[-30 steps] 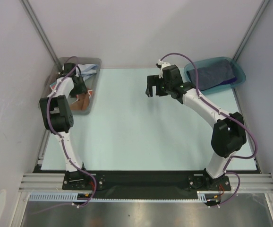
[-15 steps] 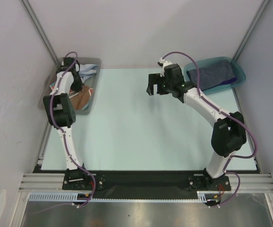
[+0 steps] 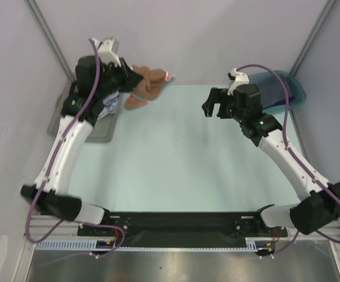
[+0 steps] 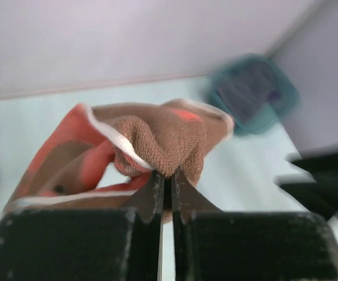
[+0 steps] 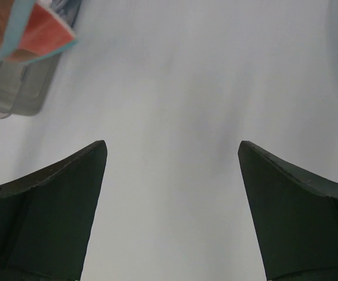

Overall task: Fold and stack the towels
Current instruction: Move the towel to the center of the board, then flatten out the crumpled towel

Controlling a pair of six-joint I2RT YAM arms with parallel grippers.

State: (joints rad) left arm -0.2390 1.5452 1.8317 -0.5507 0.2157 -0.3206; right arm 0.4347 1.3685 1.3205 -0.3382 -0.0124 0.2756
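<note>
My left gripper (image 3: pixel 129 82) is raised above the table's back left and shut on an orange-red towel (image 3: pixel 147 83). The towel hangs bunched from the closed fingertips, as the left wrist view shows at the gripper (image 4: pixel 168 175) and the towel (image 4: pixel 163 137). A purple towel (image 4: pixel 251 88) lies in the teal bin (image 3: pixel 299 94) at the back right. A pale towel (image 3: pixel 108 104) shows in the grey bin (image 3: pixel 102 130), mostly hidden by my left arm. My right gripper (image 3: pixel 214 107) hovers open over the table's back middle, nothing between its fingers (image 5: pixel 75 193).
The grey bin (image 5: pixel 17 96) sits at the table's back left edge and the teal bin (image 4: pixel 274 114) at the back right. Grey walls and slanted frame posts (image 3: pixel 46 35) close in the back and sides.
My left gripper shut on the orange-red towel in the grey bin, then lifted it up and to the right, out of the bin. My right arm shifted a little to the right, still open.
</note>
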